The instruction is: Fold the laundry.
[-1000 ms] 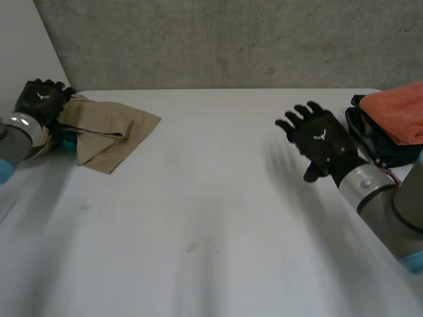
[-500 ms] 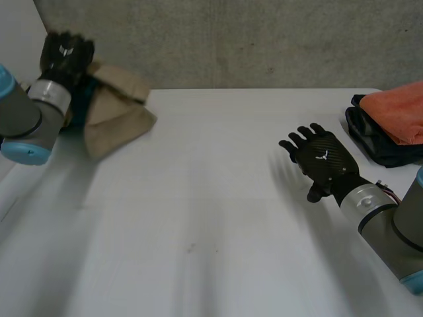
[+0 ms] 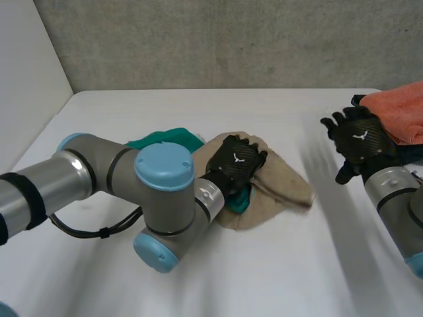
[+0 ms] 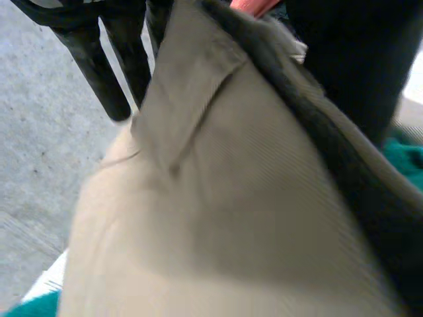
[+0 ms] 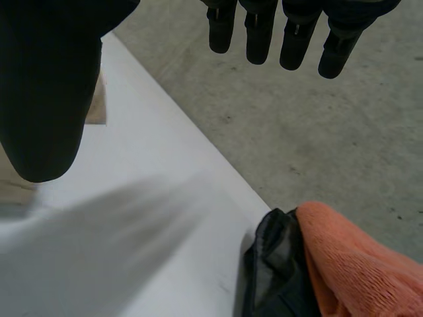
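Left hand [image 3: 234, 164] clenched on tan cloth [image 3: 281, 181], teal cloth [image 3: 162, 140] bunched beneath, mid-counter [image 3: 165, 105]. Right hand [image 3: 359, 137] splayed, empty, far right. Risk: both garments drag together and tangle.

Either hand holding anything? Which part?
Left hand grips the tan cloth at a bunched fold near its middle; a teal cloth lies partly under it. Right hand is open, holding nothing.
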